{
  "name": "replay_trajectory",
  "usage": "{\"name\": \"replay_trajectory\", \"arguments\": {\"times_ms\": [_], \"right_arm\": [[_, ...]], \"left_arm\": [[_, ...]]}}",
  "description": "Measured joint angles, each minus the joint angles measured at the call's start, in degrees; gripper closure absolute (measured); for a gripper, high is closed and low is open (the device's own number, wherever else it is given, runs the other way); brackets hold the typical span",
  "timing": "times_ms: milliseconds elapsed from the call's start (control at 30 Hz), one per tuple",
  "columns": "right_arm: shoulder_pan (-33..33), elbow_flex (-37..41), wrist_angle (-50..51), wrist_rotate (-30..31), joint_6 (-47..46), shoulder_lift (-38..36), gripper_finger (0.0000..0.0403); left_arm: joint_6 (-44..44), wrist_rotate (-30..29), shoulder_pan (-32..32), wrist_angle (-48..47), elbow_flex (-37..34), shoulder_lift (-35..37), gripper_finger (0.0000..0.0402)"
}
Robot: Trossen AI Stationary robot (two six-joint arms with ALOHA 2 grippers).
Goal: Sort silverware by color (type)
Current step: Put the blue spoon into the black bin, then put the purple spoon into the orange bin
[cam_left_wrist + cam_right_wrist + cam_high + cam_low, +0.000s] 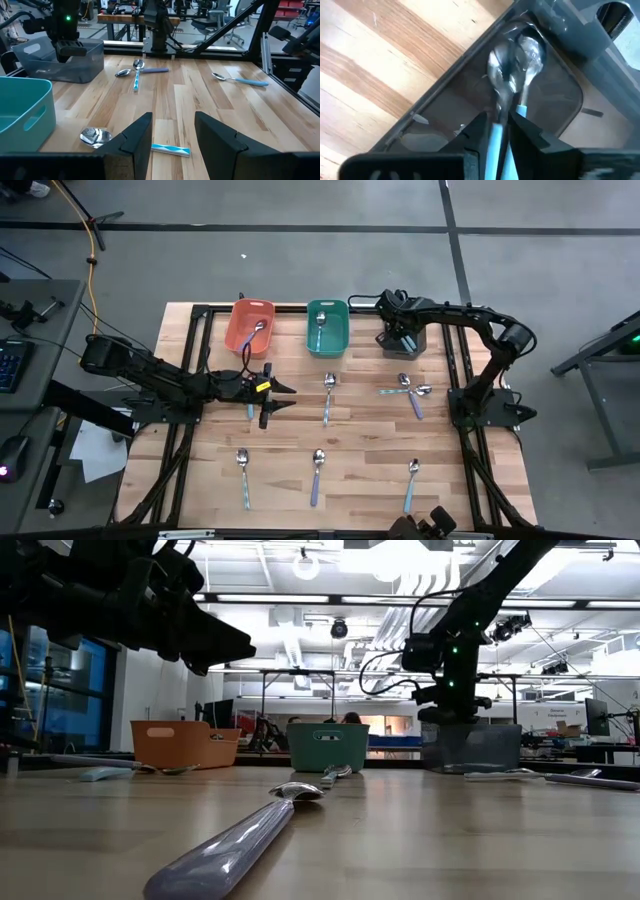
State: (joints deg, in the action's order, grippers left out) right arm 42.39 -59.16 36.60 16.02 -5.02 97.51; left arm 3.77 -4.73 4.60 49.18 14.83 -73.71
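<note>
along the near edge of the wooden table (350,435) lie three spoons: a light blue one (243,476) toward the left corner, a purple one (317,474) in the middle, and another light blue one (412,483) toward the right. further in, the left gripper (281,396) hovers well above the left half of the table, its fingers (139,136) spread apart and gripping nothing; a light blue handle (170,149) and a shiny bowl (96,135) show beneath them. beside it, near the table's centre, lies a teal-green spoon (327,396). toward the right edge two more spoons (408,391) lie crossed in a small cluster. along the far edge stand three bins: an orange bin (236,335) holding a purple spoon (253,337), a teal bin (339,330) holding a teal-green spoon (320,327), and a dark grey bin (420,340). the right gripper (502,131) reaches down into the grey bin, its fingers close on either side of a light blue spoon (502,102); whether they pinch it or have let go, i cannot tell. a second spoon (529,61) lies beside it in the bin.
</note>
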Motion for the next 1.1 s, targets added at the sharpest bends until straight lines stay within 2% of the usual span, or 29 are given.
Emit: {"name": "replay_trajectory", "arguments": {"times_ms": [300,400,567,733,900,1100], "right_arm": [[-0.8,0.0,0.5,1.1,2.2,-3.4,0.0334],[-2.3,0.0,0.7,2.4,2.9,-6.2,0.0349],[-5.6,0.0,0.4,3.4,3.5,-12.0,0.0396],[-10.8,0.0,-3.6,4.0,2.5,-15.9,0.0397],[-16.1,1.0,-12.6,4.1,3.0,-16.3,0.0401],[-20.9,11.4,-33.1,1.8,5.0,-16.7,0.0402]], "left_arm": [[0.0,0.0,0.0,0.0,0.0,0.0,0.0261],[0.0,0.0,0.0,0.0,0.0,0.0,0.0261],[0.0,0.0,0.0,0.0,0.0,0.0,0.0261],[0.0,0.0,0.0,-0.1,0.0,0.0,0.0261],[0.0,0.0,0.0,-0.1,0.0,0.0,0.0261],[0.0,0.0,0.0,-1.3,0.0,0.0,0.0261]]}}
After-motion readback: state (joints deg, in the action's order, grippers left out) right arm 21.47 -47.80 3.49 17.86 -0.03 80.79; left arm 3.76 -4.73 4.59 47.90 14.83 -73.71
